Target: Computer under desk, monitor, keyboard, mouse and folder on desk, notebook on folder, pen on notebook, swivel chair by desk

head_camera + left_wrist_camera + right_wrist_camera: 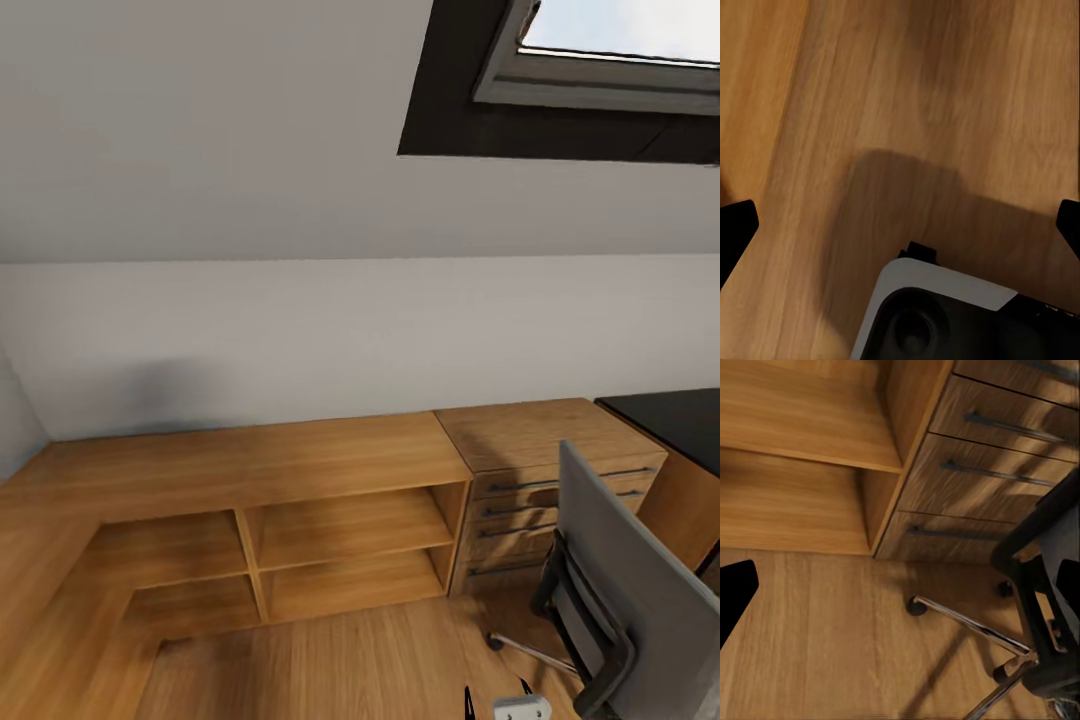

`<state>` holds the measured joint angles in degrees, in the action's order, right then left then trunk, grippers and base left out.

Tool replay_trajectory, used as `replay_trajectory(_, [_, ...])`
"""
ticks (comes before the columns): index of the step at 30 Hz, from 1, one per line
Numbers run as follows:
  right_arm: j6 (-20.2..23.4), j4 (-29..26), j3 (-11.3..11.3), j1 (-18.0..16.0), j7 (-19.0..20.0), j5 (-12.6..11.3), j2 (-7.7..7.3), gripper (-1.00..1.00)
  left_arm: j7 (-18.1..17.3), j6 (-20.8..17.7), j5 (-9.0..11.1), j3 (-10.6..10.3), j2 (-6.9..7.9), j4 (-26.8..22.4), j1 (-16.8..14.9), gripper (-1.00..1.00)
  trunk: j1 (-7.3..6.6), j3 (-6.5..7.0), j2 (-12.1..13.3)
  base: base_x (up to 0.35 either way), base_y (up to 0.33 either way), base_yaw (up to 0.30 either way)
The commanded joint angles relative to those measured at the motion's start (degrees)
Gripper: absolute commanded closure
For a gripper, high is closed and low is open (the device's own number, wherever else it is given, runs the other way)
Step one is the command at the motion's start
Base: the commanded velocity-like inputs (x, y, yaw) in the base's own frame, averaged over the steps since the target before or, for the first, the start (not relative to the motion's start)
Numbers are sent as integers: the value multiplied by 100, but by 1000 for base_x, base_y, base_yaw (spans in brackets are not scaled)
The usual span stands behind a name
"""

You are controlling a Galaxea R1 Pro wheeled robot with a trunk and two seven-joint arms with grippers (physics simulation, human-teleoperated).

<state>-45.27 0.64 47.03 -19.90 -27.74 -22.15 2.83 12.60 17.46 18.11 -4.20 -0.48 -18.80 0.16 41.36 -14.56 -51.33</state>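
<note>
Swivel chair [620,590] sits near right, backrest toward the camera, chrome base beside the oak drawer chest [545,470]; right end effector [900,585] is nearer it, spread wide, empty. Left end effector [900,217] likewise wide, empty over floor. Black tabletop [680,420] far right.

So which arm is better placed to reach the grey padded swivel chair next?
Right, probably: the grey padded swivel chair stands at the robot's right, and the right wrist view shows its chrome star base close ahead. The left wrist view faces wooden floor.
</note>
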Motion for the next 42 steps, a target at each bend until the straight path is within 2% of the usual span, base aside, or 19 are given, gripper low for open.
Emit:
replay_trajectory(1, [-8, 7, 49, -5, -30, -26, 4, -100, 41, 12, 35, -45, 2, -9, 2, -100, 1, -7, -5, 16, 29, -277])
replay_trajectory(23, [-8, 7, 52, -4, -25, -26, -1, -100, 41, 14, 28, -48, 4, -9, 2, -100, 1, -7, -5, 150, 207, -277])
replay_trajectory(42, [-16, 7, 62, -5, -13, -26, -2, -100, 41, 12, 35, -45, 4, -9, 2, -100, 1, -7, -5, 21, 21, -278])
